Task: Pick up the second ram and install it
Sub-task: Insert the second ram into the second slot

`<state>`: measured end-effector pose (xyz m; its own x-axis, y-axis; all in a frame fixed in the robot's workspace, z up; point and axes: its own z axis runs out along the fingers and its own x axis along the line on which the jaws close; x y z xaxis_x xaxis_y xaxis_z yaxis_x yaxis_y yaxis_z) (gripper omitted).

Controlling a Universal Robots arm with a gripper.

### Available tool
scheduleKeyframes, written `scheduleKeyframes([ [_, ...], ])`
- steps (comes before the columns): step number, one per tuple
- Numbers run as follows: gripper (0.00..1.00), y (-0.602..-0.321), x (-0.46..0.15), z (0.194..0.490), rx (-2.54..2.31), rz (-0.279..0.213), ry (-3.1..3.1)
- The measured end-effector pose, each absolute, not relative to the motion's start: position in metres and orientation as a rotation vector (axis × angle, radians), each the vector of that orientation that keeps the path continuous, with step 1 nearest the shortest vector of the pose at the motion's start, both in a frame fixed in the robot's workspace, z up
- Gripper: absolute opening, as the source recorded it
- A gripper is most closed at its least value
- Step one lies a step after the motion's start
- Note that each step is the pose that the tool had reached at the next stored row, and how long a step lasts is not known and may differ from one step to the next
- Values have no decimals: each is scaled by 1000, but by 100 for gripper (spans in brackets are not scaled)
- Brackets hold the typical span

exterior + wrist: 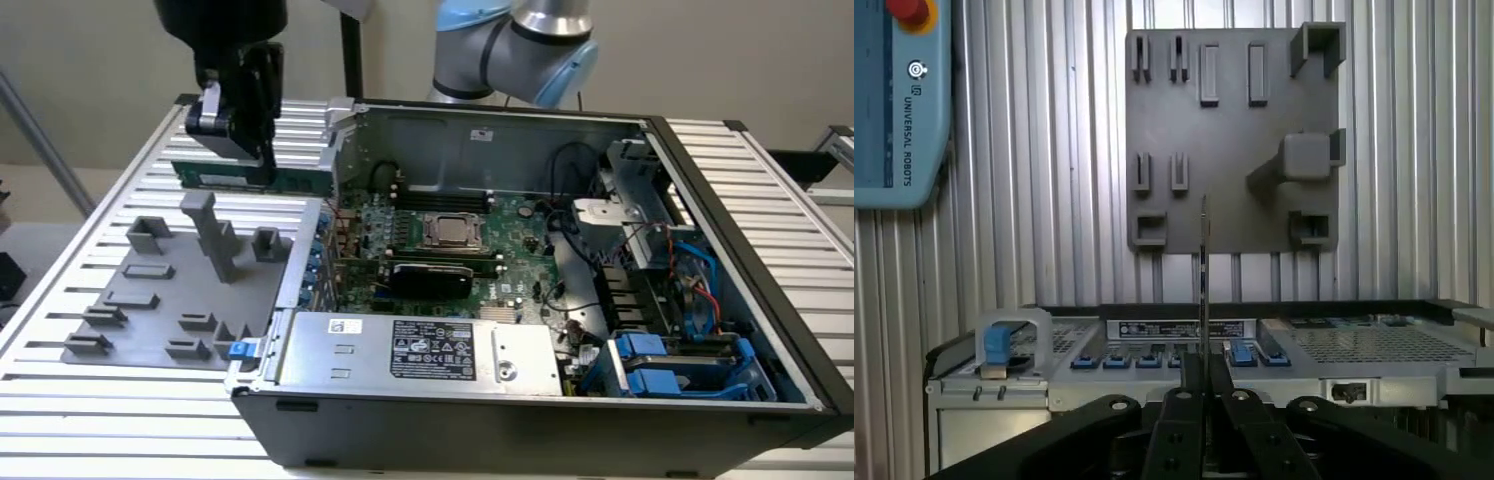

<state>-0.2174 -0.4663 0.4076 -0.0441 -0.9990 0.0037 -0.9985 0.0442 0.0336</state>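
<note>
My gripper (pixel 251 160) hangs high at the exterior view's left, shut on the second ram (pixel 300 181), a long green stick held level on its edge. It is in the air above the far edge of the grey fixture plate (pixel 147 300), just outside the open computer case (pixel 534 400). In the wrist view the ram (pixel 1203 265) shows edge-on as a thin line rising from between my closed fingers (pixel 1184 385). The green motherboard (pixel 514 225) lies inside the case with its CPU socket (pixel 454 232) near the middle.
The fixture plate (pixel 1234 140) carries several upright grey blocks, one tall post (pixel 214 235) close below the ram. The case has a power supply (pixel 427 350), cables and blue drive bays (pixel 667 365). A teach pendant (pixel 899 100) lies on the slatted table.
</note>
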Motion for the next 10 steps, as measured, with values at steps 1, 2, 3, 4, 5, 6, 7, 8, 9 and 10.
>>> scheduleKeyframes([
  [1, 0, -466, -213, 408, 2154, -34, -2251],
  [2, 0, -465, -208, 407, 2154, -34, -2251],
  [3, 0, -464, -204, 407, 2154, -34, -2251],
  [4, 0, -463, -199, 407, 2154, -34, -2251],
  [5, 0, -462, -195, 407, 2154, -34, -2251],
  [6, 0, -461, -190, 406, 2154, -34, -2251],
  [7, 0, -459, -186, 406, 2154, -34, -2251],
  [8, 0, -457, -182, 405, 2154, -34, -2251],
  [9, 0, -455, -178, 404, 2154, -34, -2251],
  [10, 0, -452, -174, 402, 2154, -34, -2251],
])
